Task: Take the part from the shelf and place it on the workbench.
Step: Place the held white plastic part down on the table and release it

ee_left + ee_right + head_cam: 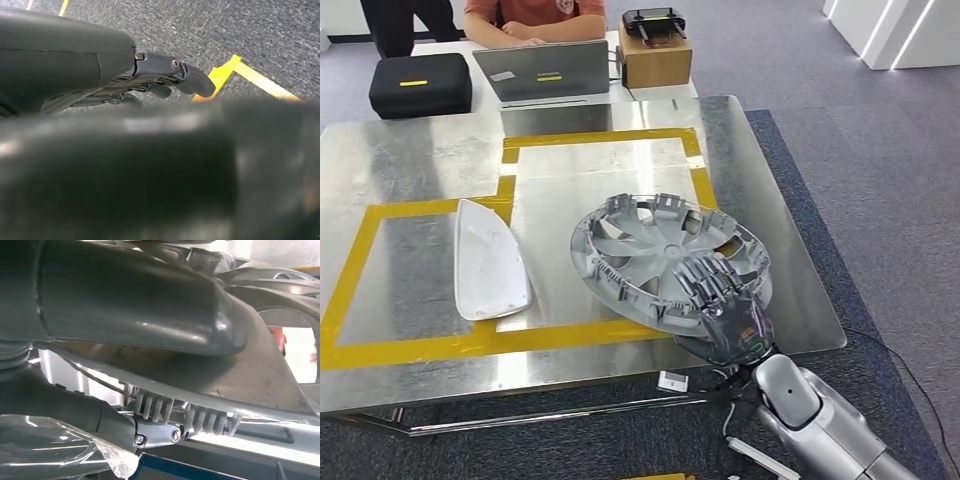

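STEP: placing | PART: wheel cover (663, 255) tilted at workbench (410, 150) near right corner | RIGHT HAND (724, 310): clamped on near rim | LEFT HAND (166, 80): fingers curled, holding nothing | ADVICE: lower rim flat, then release; avoid overhang.

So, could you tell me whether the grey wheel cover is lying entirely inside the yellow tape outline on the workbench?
No, the wheel cover overlaps the yellow tape at its near edge, held by the right hand.
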`<state>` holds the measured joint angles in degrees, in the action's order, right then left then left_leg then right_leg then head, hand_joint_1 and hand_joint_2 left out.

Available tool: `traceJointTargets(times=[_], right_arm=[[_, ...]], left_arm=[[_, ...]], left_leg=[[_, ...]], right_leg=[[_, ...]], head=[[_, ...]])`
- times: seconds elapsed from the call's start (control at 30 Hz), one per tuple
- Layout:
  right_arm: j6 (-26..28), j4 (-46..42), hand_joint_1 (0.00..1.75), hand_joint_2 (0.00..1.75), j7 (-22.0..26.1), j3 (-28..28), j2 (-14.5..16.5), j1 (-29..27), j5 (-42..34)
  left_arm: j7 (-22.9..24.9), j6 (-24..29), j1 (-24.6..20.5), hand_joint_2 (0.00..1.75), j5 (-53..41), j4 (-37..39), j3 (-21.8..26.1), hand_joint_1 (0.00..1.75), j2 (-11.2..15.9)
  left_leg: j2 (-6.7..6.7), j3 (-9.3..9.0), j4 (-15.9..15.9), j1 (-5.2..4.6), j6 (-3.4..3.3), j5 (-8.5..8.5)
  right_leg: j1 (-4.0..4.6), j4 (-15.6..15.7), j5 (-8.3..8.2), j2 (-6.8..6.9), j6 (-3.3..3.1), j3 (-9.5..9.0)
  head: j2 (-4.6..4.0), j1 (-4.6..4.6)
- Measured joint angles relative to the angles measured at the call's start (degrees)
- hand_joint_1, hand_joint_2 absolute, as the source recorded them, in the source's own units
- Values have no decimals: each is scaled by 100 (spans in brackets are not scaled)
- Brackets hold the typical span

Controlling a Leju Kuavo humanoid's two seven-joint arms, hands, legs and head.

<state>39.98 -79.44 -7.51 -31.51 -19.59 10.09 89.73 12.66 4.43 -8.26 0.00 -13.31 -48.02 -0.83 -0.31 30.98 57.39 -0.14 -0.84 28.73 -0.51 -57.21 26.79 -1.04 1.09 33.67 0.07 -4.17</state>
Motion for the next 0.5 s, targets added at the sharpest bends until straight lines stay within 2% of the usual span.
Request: traceJointTargets(times=[0.23,0.5], right_arm=[[0,612,0,0,-22,222,290,437,19],[0,1456,0,0,-876,242,402,965,27]], left_arm=[[28,-27,-17,0,-62,0,0,0,0],[88,-15,-19,0,-109,0,2,0,-2]], left_leg=[[0,0,0,-1,-2,-3],[-1,1,0,-2,-3,-3]], right_leg=[[0,0,-3,1,3,0],[-1,0,-5,2,5,0]], head=[[0,-1],[0,-1]])
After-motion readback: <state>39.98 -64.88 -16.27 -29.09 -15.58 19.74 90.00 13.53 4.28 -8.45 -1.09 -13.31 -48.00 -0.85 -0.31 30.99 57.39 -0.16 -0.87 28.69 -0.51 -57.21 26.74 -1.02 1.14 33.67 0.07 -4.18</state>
